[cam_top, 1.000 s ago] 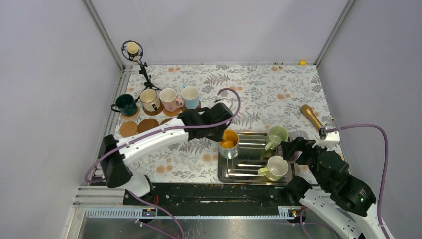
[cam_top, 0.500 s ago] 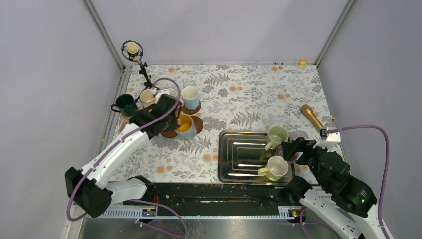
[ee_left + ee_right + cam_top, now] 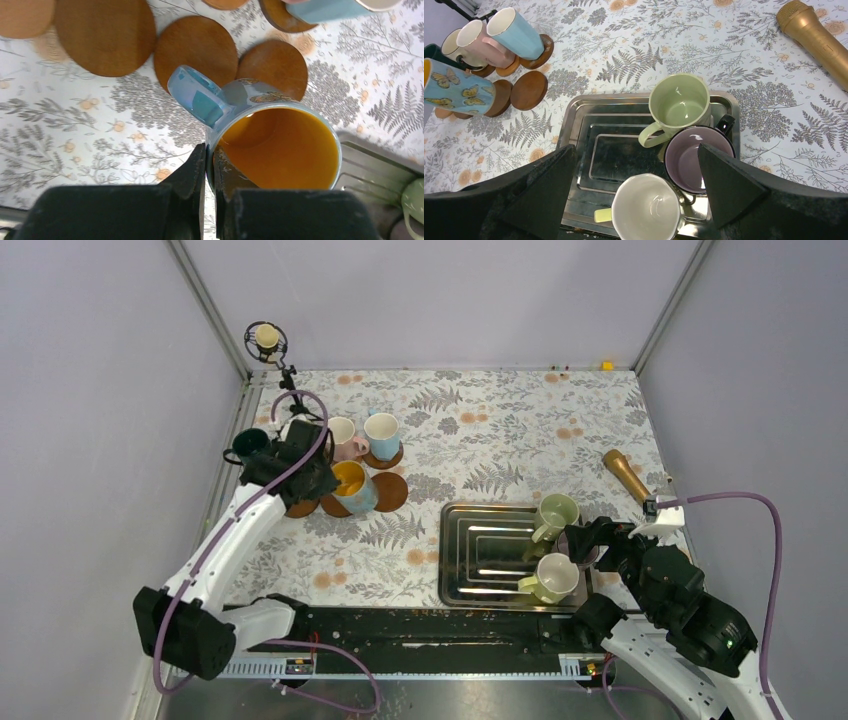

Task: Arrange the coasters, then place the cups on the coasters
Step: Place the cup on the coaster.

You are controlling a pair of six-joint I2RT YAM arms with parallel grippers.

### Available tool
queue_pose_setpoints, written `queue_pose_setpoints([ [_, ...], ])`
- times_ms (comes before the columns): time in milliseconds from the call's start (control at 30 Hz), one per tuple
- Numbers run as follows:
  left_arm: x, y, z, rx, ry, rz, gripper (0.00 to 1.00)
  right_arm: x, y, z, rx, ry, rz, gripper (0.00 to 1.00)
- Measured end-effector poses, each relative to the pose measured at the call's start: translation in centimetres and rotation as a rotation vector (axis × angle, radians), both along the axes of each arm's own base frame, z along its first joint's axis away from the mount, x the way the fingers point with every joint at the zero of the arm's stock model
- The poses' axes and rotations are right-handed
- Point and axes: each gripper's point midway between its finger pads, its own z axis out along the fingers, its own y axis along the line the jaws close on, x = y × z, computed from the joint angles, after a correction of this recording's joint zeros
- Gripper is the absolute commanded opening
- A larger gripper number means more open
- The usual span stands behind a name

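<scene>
The left jaws (image 3: 210, 161) are clenched on the rim of the butterfly cup (image 3: 272, 145), which is blue outside and orange inside. One finger sits inside the rim and one outside, just beside the handle. This cup hangs over the coasters (image 3: 105, 35) at the far left of the table (image 3: 500, 430). Whether its base touches one cannot be told.

There are eight cups in all. Four more stand by the held one:
- the dark green cup (image 3: 250, 447)
- the white cup (image 3: 456, 42)
- the pink cup (image 3: 479, 37)
- the light blue cup (image 3: 516, 30)

The last three each stand on a coaster.

The other three cups stand close together in the right half of the steel tray (image 3: 470, 560):
- the pale green cup (image 3: 679, 105)
- the mauve cup (image 3: 696, 157)
- the cream cup (image 3: 649, 210)

Six coasters show in the left wrist view, some cut off by the frame. One bare coaster (image 3: 391, 492) lies just right of the held cup.

The right jaws (image 3: 635, 150) are spread wide with nothing in them, and they hover above the three cups in the tray.

The dark green cup is close to the table's left edge. The tray lies near the front edge, right of centre. A stretch of flowered table shows between the coaster group and the tray, and a wider one shows behind the tray.

A gold microphone (image 3: 627, 473) lies near the right edge. A small microphone on a stand (image 3: 266, 340) rises at the far left corner.
</scene>
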Motion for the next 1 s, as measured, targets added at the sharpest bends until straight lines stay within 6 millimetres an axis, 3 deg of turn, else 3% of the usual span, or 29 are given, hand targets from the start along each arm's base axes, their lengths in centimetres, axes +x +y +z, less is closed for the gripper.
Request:
queue_pose_setpoints([
  [233,1.5,-3.2,-1.9,-0.084,0.048,-0.074,0.0,0.0,0.0,0.0,-0.002,0.0,0.001,0.99],
  [567,3.8,-6.1,-4.6,-0.061,0.111,-0.128,0.0,0.0,0.0,0.0,-0.003,0.0,0.001,0.99],
  [1000,6.6,-6.6,-4.3,0.004,0.096,-0.123,0.0,0.0,0.0,0.0,-0.003,0.0,0.001,1.0],
])
